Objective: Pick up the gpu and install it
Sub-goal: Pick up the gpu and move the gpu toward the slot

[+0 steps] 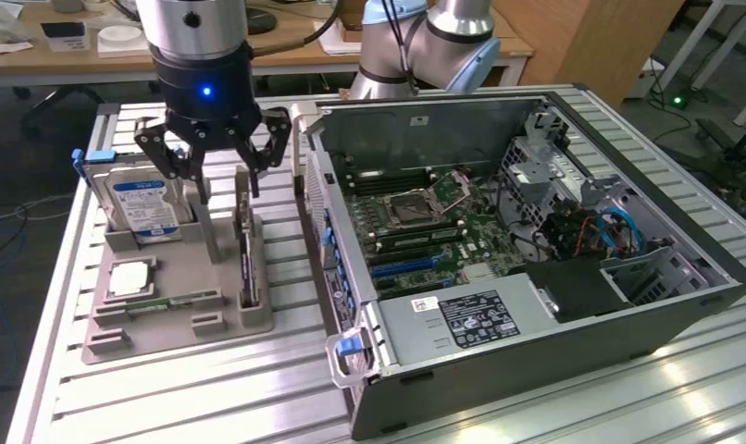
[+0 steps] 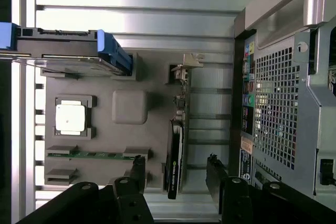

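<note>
Hovering above the grey holder tray (image 1: 126,344), your gripper (image 1: 213,159) has its jaws spread wide and holds nothing.

- Item: gpu (image 1: 244,248), standing on edge in the tray slot nearest the computer case (image 1: 534,370), below the gripper and untouched.
- Step in hand: approach for pickup.
- Requirement, as judged: you need a straight descent with one finger on each side of the thin board, clear of the hard drive (image 1: 144,208).

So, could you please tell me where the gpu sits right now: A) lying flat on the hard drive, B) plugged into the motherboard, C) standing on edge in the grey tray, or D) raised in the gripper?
C: the gpu stands on edge in a slot of the grey tray, beneath the open gripper.
</note>
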You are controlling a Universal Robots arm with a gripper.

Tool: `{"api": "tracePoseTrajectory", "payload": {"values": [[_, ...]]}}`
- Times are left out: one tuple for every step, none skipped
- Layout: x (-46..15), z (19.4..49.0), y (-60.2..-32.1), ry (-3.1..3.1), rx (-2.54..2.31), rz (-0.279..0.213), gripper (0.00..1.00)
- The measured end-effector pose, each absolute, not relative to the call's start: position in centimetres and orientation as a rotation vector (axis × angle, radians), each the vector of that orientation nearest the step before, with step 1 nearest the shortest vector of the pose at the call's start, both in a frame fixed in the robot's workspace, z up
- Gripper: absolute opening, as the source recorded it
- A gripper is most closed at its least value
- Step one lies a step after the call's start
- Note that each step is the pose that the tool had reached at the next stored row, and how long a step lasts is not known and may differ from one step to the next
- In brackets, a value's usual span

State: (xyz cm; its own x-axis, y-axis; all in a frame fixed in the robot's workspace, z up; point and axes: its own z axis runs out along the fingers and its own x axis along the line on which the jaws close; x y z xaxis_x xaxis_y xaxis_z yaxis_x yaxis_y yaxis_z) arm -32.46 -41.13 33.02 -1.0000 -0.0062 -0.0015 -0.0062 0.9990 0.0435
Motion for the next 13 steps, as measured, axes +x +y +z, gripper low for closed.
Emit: {"api": "tracePoseTrajectory", "payload": {"values": [[-32.5,32.8,-41.1,3.139,-0.010,0.068,0.59],[-32.5,32.7,-41.1,3.139,-0.010,0.068,0.59],[-32.5,32.5,-41.1,3.139,-0.010,0.068,0.59],[-32.5,32.3,-41.1,3.139,-0.010,0.068,0.59],[-32.5,32.1,-41.1,3.139,-0.010,0.068,0.59],[-32.5,32.0,-41.1,3.139,-0.010,0.068,0.59],[-32.5,31.8,-41.1,3.139,-0.010,0.068,0.59],[-32.5,31.7,-41.1,3.139,-0.010,0.068,0.59],[-32.5,31.5,-41.1,3.139,-0.010,0.068,0.59],[-32.5,31.4,-41.1,3.139,-0.010,0.068,0.59],[-32.5,31.3,-41.1,3.139,-0.010,0.068,0.59],[-32.5,31.1,-41.1,3.139,-0.010,0.068,0.59],[-32.5,31.0,-41.2,3.140,-0.009,0.068,0.59]]}}
